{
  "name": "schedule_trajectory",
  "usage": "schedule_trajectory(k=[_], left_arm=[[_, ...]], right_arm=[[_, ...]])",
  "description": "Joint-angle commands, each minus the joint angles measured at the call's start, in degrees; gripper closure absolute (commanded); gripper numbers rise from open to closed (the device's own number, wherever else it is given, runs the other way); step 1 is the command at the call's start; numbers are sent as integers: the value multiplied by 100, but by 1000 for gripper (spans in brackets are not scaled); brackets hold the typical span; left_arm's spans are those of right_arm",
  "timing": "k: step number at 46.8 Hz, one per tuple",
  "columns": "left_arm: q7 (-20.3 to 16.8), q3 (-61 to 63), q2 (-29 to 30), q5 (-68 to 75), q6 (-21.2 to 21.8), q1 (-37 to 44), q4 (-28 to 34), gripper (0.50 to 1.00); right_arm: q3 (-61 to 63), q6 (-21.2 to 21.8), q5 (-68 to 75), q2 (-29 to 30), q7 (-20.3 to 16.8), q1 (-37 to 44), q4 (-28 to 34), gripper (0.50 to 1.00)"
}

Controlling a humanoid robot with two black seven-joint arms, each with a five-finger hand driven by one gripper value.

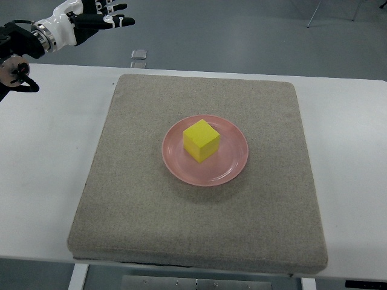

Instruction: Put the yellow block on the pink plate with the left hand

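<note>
A yellow block (202, 140) rests on the pink plate (233, 164), a little left of the plate's centre. The plate lies in the middle of a grey-brown mat (139, 199). My left hand (100, 17) is raised at the top left corner, far from the plate, its black and white fingers stretched out and holding nothing. The left arm enters from the left edge. No right arm shows.
The mat lies on a white table (42, 163) whose far edge runs along the top. A small grey object (139, 55) lies on the floor beyond the table. Chair legs (329, 12) show at the top right.
</note>
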Motion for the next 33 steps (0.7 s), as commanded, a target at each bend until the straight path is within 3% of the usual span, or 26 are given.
schedule_trajectory(k=[1, 16, 33], left_arm=[[158, -25, -3, -462, -56, 66, 131, 504], [677, -60, 14, -1693, -320, 233, 501, 504], [686, -218, 14, -1834, -320, 347, 492, 504]], right_arm=[[0, 0, 0, 0, 0, 0, 0, 576], [0, 0, 0, 0, 0, 0, 0, 576], [0, 62, 18, 0, 0, -8, 97, 576]])
